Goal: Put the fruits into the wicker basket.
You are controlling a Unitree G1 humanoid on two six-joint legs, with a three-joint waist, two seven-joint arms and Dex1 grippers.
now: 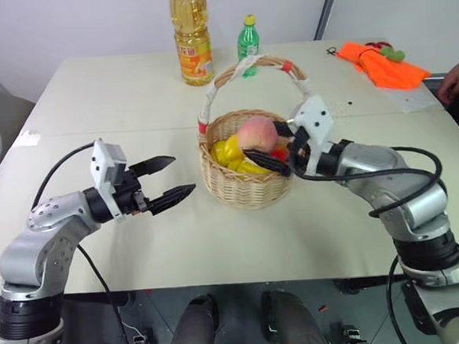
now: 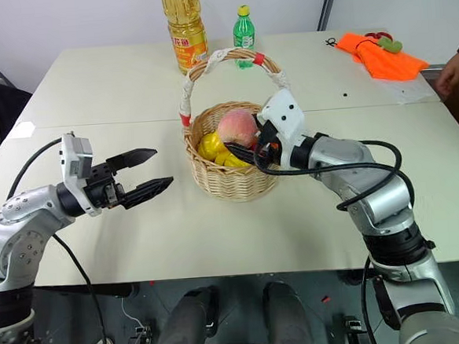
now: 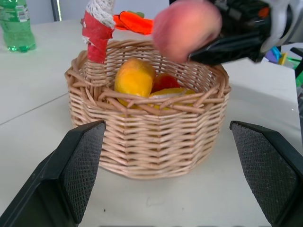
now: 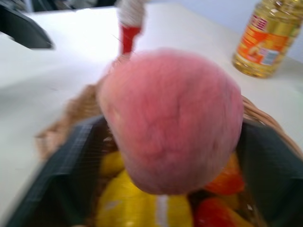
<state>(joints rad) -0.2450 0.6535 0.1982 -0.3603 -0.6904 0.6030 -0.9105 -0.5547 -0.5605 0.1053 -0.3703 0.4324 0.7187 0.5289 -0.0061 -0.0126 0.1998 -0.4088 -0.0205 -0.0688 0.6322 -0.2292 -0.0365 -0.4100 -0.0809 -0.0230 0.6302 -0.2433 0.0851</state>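
The wicker basket (image 1: pixel 242 188) stands mid-table with its arched white-and-red handle (image 1: pixel 247 62) upright. A yellow-orange mango (image 1: pixel 230 155) with a red end lies inside it. The round pink peach (image 1: pixel 254 131) hangs just above the basket's inside, over the mango, between the fingers of my right gripper (image 1: pixel 264 142), which reaches in from the right and is opening. In the right wrist view the peach (image 4: pixel 170 118) spans the gap between both fingers. My left gripper (image 1: pixel 171 178) hovers open and empty to the left of the basket, pointing at it.
A tall oil bottle (image 1: pixel 192 37) and a small green bottle (image 1: pixel 248 41) stand behind the basket. An orange cloth (image 1: pixel 383 63) lies at the back right. A person's hand (image 1: pixel 453 81) rests at the table's right edge.
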